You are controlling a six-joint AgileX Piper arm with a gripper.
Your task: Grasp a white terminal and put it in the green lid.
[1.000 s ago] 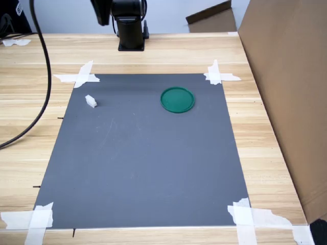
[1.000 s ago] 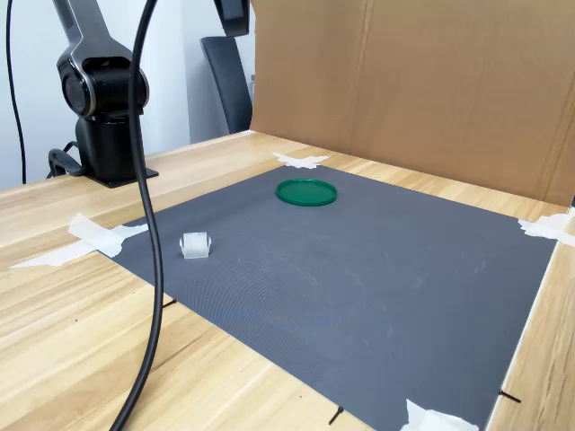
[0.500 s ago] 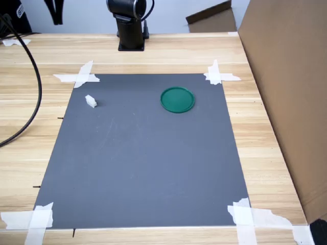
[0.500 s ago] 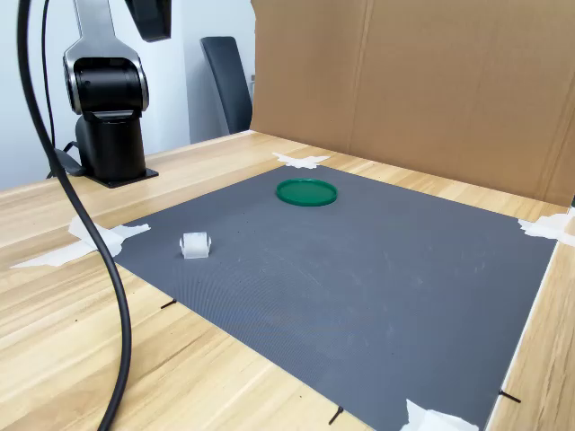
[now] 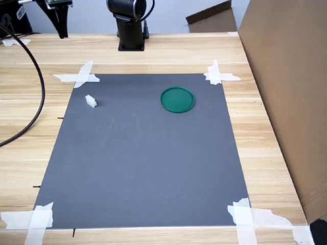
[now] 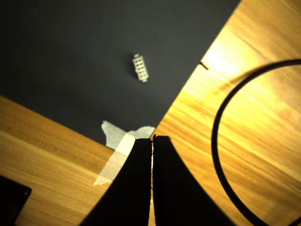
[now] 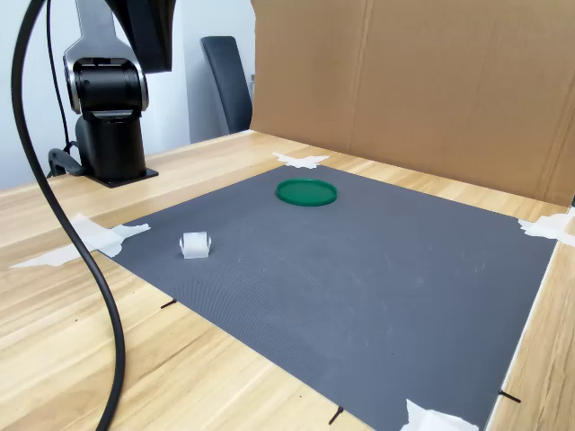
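gripper (image 6: 152,138): fingers pressed together, empty, high over the mat corner | white terminal (image 5: 91,101): loose on the grey mat (image 5: 143,168), first exterior view's left | green lid (image 5: 177,99): empty, well apart rightward | step: approach; next: open, descend onto terminal

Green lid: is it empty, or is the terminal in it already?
Empty. In the first exterior view the green lid shows only bare green, and the white terminal lies apart on the dark mat.

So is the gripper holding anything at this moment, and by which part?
Nothing. The gripper is shut on itself, empty; the white terminal lies apart on the mat.
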